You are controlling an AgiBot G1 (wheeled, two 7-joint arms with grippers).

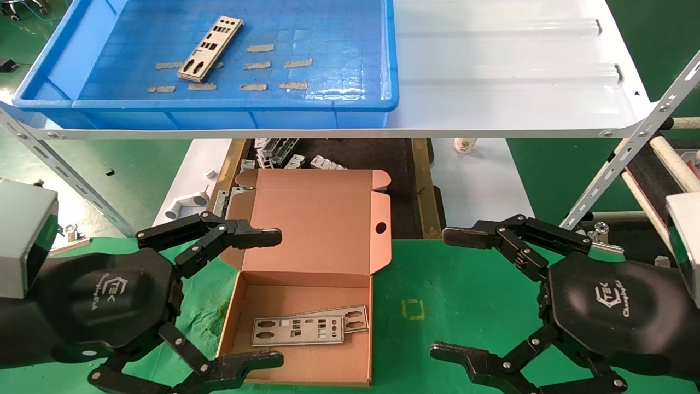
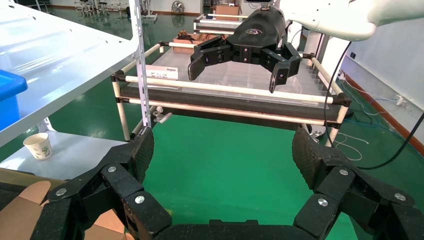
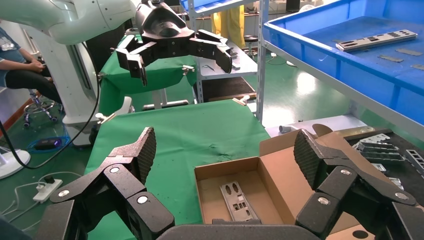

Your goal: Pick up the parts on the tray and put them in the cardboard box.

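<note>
My left gripper (image 1: 276, 298) hangs low at the near left edge of the green desk (image 1: 465, 284), fingers spread wide and holding nothing; its upper finger lies over the box's left lid corner and its lower one crosses the box's near left corner. My right gripper (image 1: 445, 293) mirrors it at the near right edge, also spread wide and empty, over bare green cloth well to the right of the box.

Beyond the desk's far edge, a white shelf (image 1: 508, 71) runs across, higher up. The blue tray (image 1: 219, 106) sits on its left half, up against the shelf's front edge. One part (image 1: 210, 48) lies slanted on the tray floor toward the far left, among scraps of tan tape (image 1: 298, 63), well apart from both grippers.

The box (image 1: 306, 284) rests on the desk between my grippers, nearer the left one, its lid (image 1: 317, 219) standing open toward the far edge with a round hole (image 1: 380, 227) in the right flap. Two plates (image 1: 298, 331) lie flat inside it, overlapping, across the middle of the floor. They sit just beyond my left lower finger.
</note>
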